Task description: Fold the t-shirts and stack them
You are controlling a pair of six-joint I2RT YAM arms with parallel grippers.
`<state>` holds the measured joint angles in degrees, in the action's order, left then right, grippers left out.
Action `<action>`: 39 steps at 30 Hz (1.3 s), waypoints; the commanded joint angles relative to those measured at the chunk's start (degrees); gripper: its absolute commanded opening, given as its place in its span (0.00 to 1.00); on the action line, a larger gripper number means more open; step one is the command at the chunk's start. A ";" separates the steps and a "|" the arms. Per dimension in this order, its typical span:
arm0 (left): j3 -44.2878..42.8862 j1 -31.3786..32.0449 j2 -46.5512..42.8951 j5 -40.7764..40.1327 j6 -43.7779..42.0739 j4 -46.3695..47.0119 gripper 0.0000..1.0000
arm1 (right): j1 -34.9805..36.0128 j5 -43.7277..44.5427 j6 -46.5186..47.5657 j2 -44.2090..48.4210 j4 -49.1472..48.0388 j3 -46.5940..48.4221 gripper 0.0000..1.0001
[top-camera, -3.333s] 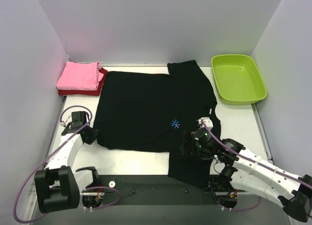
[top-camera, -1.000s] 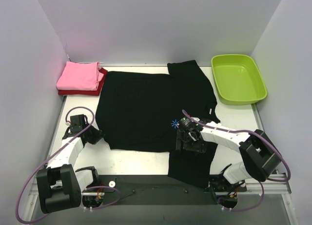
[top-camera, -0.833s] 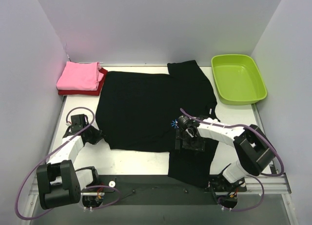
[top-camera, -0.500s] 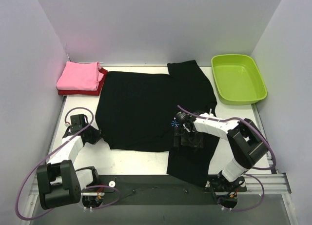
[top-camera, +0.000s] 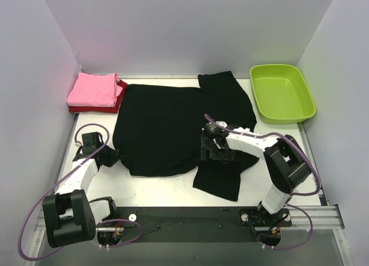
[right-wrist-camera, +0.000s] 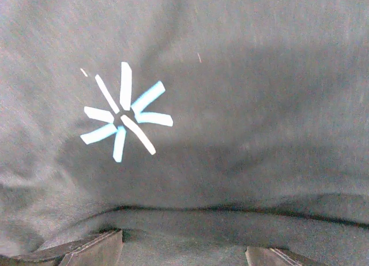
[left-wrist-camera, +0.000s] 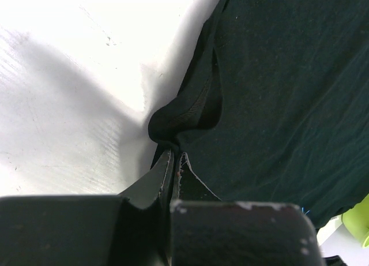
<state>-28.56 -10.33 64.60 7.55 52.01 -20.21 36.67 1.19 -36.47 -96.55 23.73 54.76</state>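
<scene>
The black t-shirt lies spread across the middle of the table. My left gripper is shut on a bunched bit of its left edge; the closed fingertips pinch the hem. My right gripper stands open low over the shirt's right front. Its two fingers are wide apart, with a cloth fold running between them and the blue starburst just ahead. The pink t-shirt lies folded on the dark red t-shirt at the back left.
A lime-green plastic tub sits at the back right. Lilac walls close in the left, right and back sides. The shirt's lower right flap hangs toward the dark rail at the near edge.
My right gripper has slid up and to the left over the black shirt, and the lower right flap came up with it, away from the near rail. The left gripper stays shut in place.
</scene>
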 commanded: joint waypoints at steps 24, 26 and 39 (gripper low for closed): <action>-3.17 -0.48 -5.28 1.94 -1.82 0.25 0.00 | 12.81 8.40 -13.97 38.28 15.91 -17.49 0.89; -3.17 -0.48 -4.75 2.03 -1.74 0.52 0.00 | 13.78 7.69 -15.91 39.16 16.18 -20.29 0.89; -3.44 -0.48 -3.69 1.15 -2.00 0.78 0.00 | 16.07 2.59 -23.03 44.70 14.77 -30.32 0.77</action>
<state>-29.50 -10.35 60.73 9.39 50.76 -21.19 51.96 5.17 -55.81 -53.60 37.15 26.35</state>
